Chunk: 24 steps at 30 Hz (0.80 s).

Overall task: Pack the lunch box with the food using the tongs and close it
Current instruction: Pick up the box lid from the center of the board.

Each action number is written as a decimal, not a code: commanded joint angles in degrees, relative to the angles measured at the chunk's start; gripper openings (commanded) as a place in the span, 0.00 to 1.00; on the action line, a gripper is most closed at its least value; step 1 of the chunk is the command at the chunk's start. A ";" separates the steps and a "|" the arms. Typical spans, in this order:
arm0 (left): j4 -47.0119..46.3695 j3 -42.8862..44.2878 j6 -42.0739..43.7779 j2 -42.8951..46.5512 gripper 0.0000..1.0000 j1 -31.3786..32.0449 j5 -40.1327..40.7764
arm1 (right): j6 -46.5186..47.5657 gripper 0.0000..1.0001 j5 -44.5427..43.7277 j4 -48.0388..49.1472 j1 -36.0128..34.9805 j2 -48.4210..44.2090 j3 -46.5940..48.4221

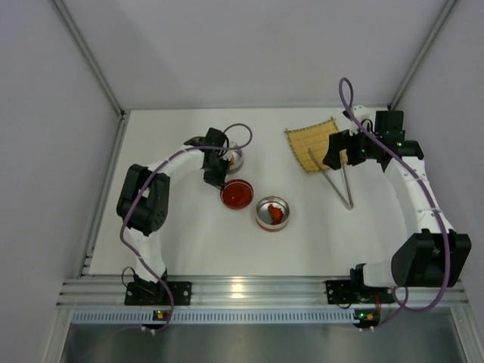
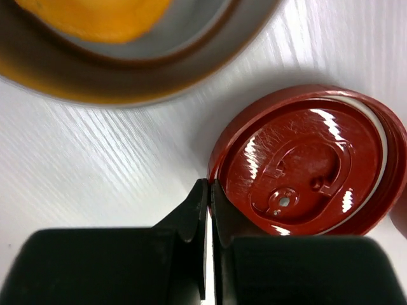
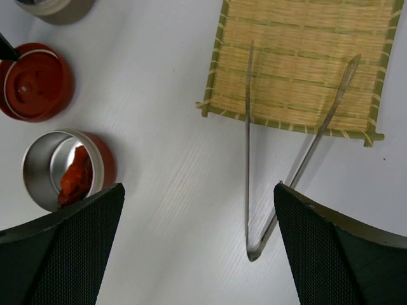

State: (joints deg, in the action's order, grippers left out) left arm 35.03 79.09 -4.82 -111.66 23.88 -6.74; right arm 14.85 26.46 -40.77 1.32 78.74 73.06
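Left tool: shut, tips against red lid rim. Right tool: wide open, empty, over tongs, whose tips lie on bamboo mat, far right of bench.

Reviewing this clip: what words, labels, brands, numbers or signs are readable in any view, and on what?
No readable text in any view.
The red lid shows only moulded ridges, no letters.
The bamboo mat, the tongs and the steel container carry no visible markings.
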 commanded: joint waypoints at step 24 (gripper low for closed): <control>37.44 25.02 15.49 18.95 0.00 -5.48 -25.19 | -8.70 0.95 32.17 33.92 -14.33 -9.49 -22.43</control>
State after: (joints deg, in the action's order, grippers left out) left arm 68.69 99.77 15.77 -89.67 22.83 -23.11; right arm 3.92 57.08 -13.06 -12.38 68.45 50.54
